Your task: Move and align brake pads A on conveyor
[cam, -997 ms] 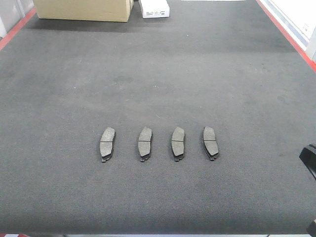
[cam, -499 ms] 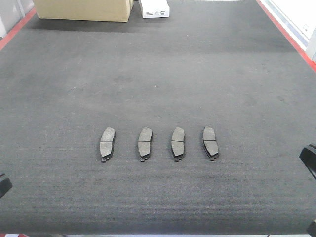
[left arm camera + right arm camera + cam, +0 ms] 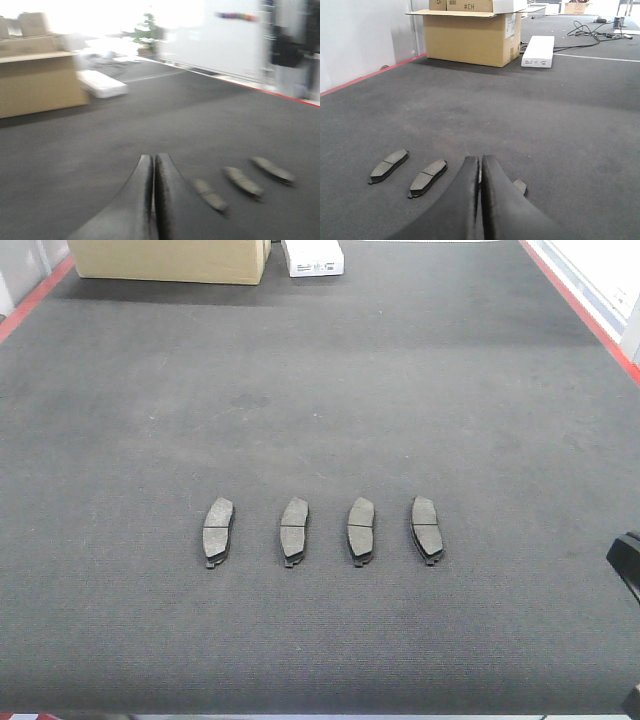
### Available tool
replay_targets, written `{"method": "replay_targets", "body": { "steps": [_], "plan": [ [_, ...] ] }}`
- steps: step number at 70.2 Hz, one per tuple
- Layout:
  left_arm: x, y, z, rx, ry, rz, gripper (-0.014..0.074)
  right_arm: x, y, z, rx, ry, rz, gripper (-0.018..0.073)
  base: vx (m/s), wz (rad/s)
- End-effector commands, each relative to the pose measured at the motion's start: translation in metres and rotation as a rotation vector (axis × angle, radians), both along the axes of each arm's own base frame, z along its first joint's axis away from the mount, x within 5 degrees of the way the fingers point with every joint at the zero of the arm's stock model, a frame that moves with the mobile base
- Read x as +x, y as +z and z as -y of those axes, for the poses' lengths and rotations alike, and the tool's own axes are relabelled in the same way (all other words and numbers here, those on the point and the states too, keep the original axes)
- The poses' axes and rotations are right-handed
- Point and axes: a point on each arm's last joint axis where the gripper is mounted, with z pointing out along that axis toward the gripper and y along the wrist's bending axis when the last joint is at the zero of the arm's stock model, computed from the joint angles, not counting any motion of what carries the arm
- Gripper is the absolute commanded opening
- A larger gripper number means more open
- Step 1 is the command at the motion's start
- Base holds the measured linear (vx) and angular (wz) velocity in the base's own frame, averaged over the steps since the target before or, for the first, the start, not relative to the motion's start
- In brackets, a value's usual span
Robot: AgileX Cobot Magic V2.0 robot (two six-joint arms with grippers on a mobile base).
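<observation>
**Left arm pulls out of shot, four pads sit in a row**

Here we go — the front view shows the four brake pads (image 3: 323, 530) lined up left to right across the near half of the conveyor (image 3: 320, 390), evenly spaced, each standing lengthwise, none touching its neighbour. What's changed? Half a second ago a dark tip of the left arm poked in at the near-left edge of the belt; now it's gone from that view, and the blurred left wrist picture says that arm is on the move. The pads themselves haven't budged. My read: the row looks aligned, and the arms are backing off or resetting.

The left gripper (image 3: 152, 165) has its fingers pressed together, holding nothing, with three pads visible ahead and to its right. The right gripper (image 3: 480, 167) is likewise closed up and empty — two pads lie just to its left, another peeks out from behind its right finger. A cardboard box (image 3: 170, 258) and a white box (image 3: 312, 256) sit at the far end.
</observation>
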Motion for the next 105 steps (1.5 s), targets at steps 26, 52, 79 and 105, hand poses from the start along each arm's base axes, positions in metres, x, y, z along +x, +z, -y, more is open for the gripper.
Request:
{"method": "replay_targets", "body": {
  "steps": [26,52,79,105],
  "plan": [
    [-0.006,-0.045,-0.016,0.018,0.279,0.072,-0.0006,0.0,0.015,0.0,0.023,0.004,0.093,-0.0006,0.0,0.0],
    [0.002,-0.081,-0.015,0.01,0.275,0.003,-0.0006,0.0,0.015,0.0,0.023,0.004,0.093,-0.0006,0.0,0.0],
    [0.002,-0.081,-0.015,0.011,0.275,-0.001,-0.0006,0.0,0.015,0.0,0.024,0.004,0.095,-0.0006,0.0,0.0],
    [0.002,-0.081,-0.015,0.011,0.275,-0.001,-0.0006,0.0,0.015,0.0,0.024,0.004,0.095,-0.0006,0.0,0.0]
  ]
}}
